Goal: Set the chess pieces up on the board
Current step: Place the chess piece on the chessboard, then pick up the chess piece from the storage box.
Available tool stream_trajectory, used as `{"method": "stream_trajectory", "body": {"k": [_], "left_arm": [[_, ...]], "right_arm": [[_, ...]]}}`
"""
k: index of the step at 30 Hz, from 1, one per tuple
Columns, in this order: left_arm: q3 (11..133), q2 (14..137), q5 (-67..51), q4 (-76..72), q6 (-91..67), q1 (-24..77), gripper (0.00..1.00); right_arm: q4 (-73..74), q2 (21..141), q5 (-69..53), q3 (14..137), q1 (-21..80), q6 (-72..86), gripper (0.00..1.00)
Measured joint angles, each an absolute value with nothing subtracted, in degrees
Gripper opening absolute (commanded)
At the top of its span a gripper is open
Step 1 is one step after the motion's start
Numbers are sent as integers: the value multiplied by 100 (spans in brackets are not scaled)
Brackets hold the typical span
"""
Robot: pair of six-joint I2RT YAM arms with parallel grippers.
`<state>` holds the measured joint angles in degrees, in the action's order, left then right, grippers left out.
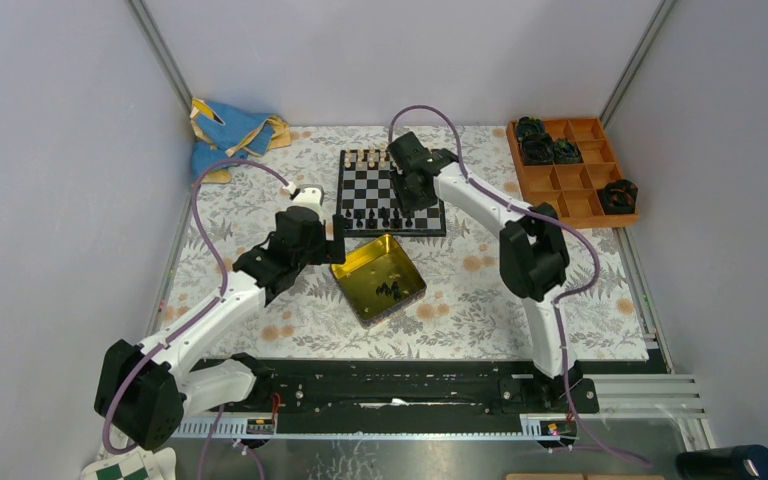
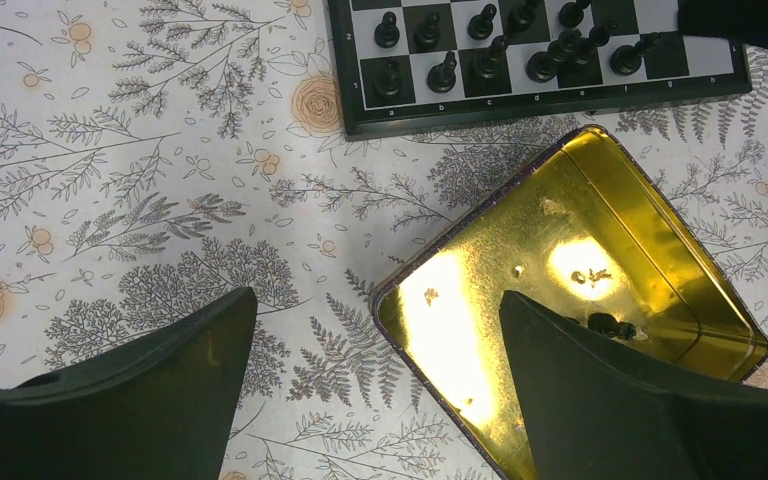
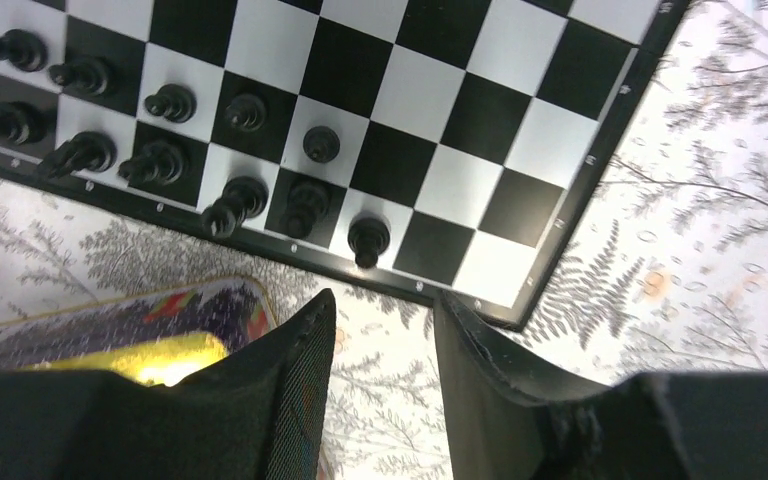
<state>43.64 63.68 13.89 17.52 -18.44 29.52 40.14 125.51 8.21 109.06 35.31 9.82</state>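
While the left hand [image 2: 375, 305] is hanging w/ fingers wide apart and nothing between them, it's hovering just beside the left corner of the yellow tin [image 2: 660, 225], prob. waiting, w/ the few black chess pieces [image 2: 610, 323] lying loose on the tin floor close by one finger. Meanwhile the right hand [image 3: 385, 300] is hovering low at the near edge of the board [image 3: 410, 90], fingers slightly apart, gripping nothing. That's likely b/c the squares at that corner are showing bare while black figures [image 3: 368, 238] are filling the rest of both near rows. Cream pieces [image 1: 365, 157] are standing along the far edge. The tin is sitting on the table [image 2: 160, 150] just beside the board, which is making the reach short.
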Motion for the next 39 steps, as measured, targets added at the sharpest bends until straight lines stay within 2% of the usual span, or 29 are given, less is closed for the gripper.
{"method": "stream_trajectory", "body": {"k": [5, 13, 21, 31, 39], "left_arm": [[4364, 6401, 1387, 1752, -1844, 2952, 99], [4364, 6401, 1400, 1752, -1848, 2952, 99], [4364, 6377, 1584, 1763, -1970, 2952, 99], [4362, 6075, 1763, 1839, -2150, 2945, 99], [4359, 6045, 1804, 1929, -2202, 2945, 99]], "right_arm": [[3942, 11815, 998, 10481, 3726, 829, 49], [3747, 10803, 847, 9507, 4716, 478, 49], [3677, 10696, 419, 8814, 5286, 220, 49], [3173, 10639, 16, 7953, 5363, 172, 45], [2814, 10639, -152, 7782, 5363, 126, 41]]}}
